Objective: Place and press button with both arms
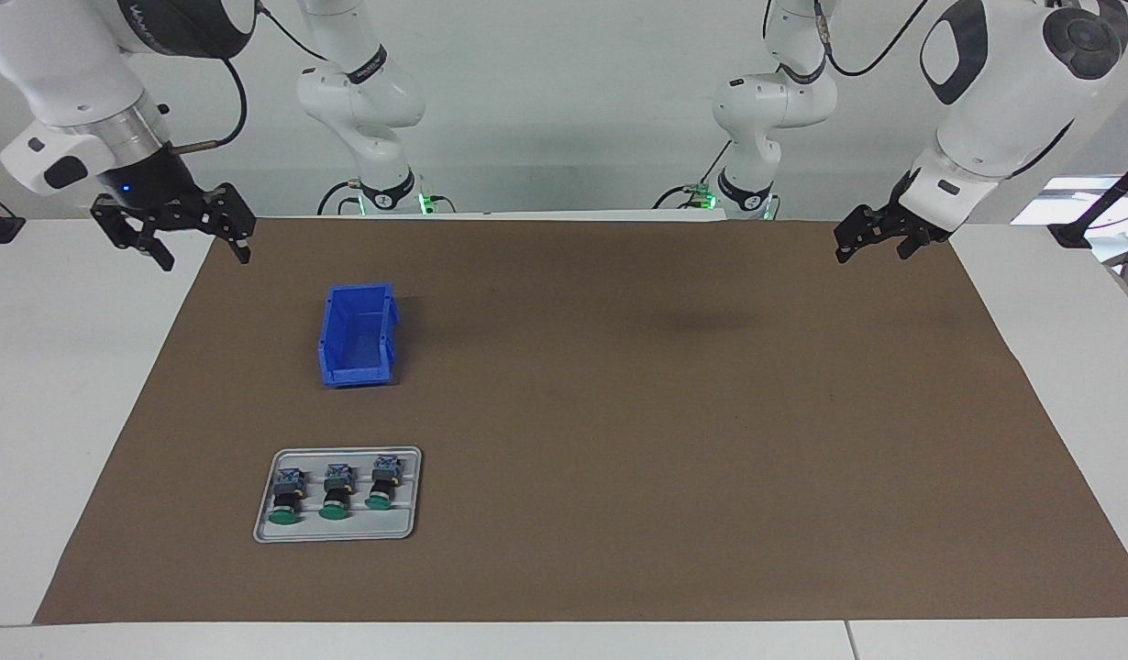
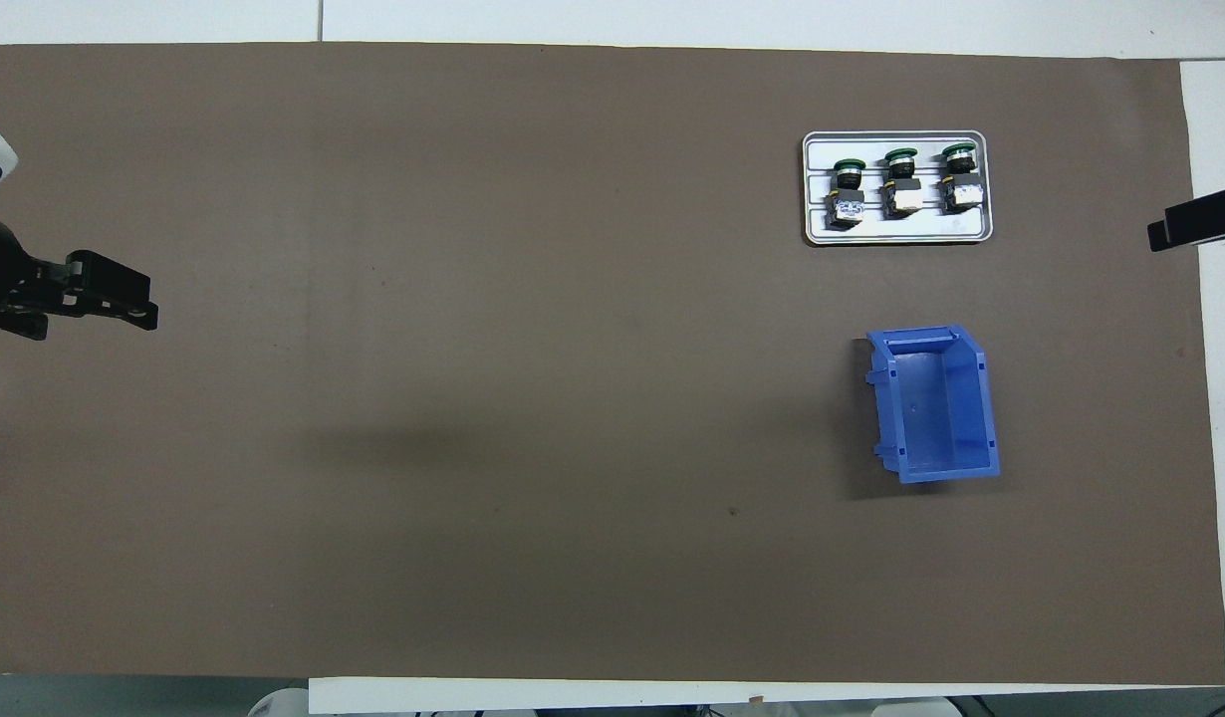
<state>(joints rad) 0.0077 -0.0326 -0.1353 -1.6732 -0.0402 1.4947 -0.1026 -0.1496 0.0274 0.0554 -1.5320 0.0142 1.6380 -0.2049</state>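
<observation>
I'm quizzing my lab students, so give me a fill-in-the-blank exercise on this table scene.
1. The grey tray holds ___ green-capped buttons.
2. The bin nearer to the robots than the tray is coloured ___.
3. Inside, the bin holds ___.
4. Both the left gripper and the right gripper are ___.

Missing words: three; blue; nothing; open

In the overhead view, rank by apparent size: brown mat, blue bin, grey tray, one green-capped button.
1. Brown mat, by far the largest.
2. Grey tray and blue bin: similar footprints, and the bin stands taller, hence nearer the camera, so I leave them unranked.
3. Button, smallest; all three on the tray look alike.
</observation>
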